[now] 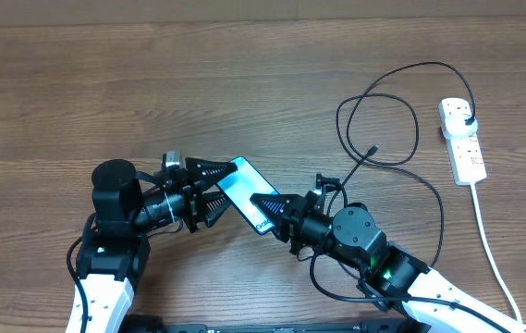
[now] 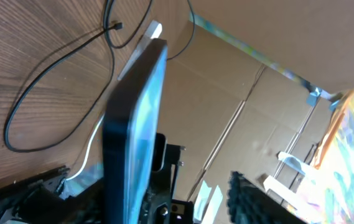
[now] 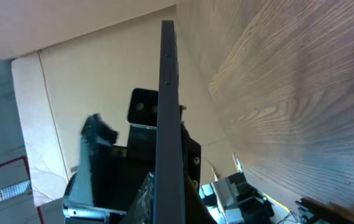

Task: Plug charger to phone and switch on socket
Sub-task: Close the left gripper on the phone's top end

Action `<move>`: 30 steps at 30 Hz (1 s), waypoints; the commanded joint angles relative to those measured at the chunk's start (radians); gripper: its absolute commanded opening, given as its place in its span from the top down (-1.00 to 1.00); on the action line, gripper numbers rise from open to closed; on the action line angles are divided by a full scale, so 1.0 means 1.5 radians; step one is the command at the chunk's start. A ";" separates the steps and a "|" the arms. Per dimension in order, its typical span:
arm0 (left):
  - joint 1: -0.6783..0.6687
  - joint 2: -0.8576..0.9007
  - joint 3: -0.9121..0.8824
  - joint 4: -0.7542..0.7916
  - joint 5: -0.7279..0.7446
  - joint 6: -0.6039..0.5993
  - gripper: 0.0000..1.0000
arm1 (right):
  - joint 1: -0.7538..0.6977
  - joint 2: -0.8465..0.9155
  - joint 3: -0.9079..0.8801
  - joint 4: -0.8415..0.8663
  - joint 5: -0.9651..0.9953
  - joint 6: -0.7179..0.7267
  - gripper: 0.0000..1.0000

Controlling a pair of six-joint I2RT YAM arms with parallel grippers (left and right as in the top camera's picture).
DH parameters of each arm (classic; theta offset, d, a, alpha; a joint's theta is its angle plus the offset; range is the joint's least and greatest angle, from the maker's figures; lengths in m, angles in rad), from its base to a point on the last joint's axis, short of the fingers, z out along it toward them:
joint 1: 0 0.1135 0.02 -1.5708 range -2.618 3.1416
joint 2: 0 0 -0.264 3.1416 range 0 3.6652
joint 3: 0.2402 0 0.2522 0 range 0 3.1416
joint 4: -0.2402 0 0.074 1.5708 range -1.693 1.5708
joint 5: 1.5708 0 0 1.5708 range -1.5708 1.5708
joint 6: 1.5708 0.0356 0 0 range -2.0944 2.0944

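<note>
The phone (image 1: 245, 191), screen lit light blue, is lifted off the table and tilted between both grippers. My right gripper (image 1: 266, 209) is shut on its near end; the right wrist view shows the phone (image 3: 169, 118) edge-on between the fingers (image 3: 164, 202). My left gripper (image 1: 225, 188) is open around the phone's far side; in the left wrist view the phone (image 2: 133, 124) sits by one finger and the other finger stands apart. The charger cable (image 1: 385, 128) loops on the table, its small connector (image 1: 373, 149) loose, its black plug (image 1: 468, 121) in the socket strip (image 1: 462, 141).
The strip's thick white lead (image 1: 490, 242) runs down the right side towards the front edge. The black cable's long loop passes close by my right arm (image 1: 401, 268). The cable (image 2: 52, 93) and its connector (image 2: 118, 26) also show in the left wrist view.
</note>
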 commanded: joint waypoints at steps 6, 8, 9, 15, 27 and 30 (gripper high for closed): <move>-0.004 0.001 -0.003 0.005 -0.004 -0.003 0.05 | 0.017 -0.008 0.008 0.016 -0.007 -0.006 0.93; -0.004 0.001 -0.003 0.005 -0.004 -0.003 0.05 | 0.022 -0.008 0.008 0.021 -0.007 -0.006 0.92; -0.004 0.001 -0.003 0.005 -0.004 -0.003 0.06 | 0.027 -0.008 0.008 0.023 -0.007 -0.006 0.93; -0.004 0.001 -0.003 0.005 -0.004 -0.002 0.07 | 0.039 -0.008 0.008 0.025 -0.007 -0.006 0.93; -0.005 0.001 -0.003 0.006 -0.009 0.006 0.24 | 0.039 -0.008 0.008 0.037 -0.017 -0.006 0.92; -0.007 0.001 -0.003 0.006 -0.014 0.006 0.33 | 0.039 -0.008 0.008 0.038 -0.017 -0.006 0.92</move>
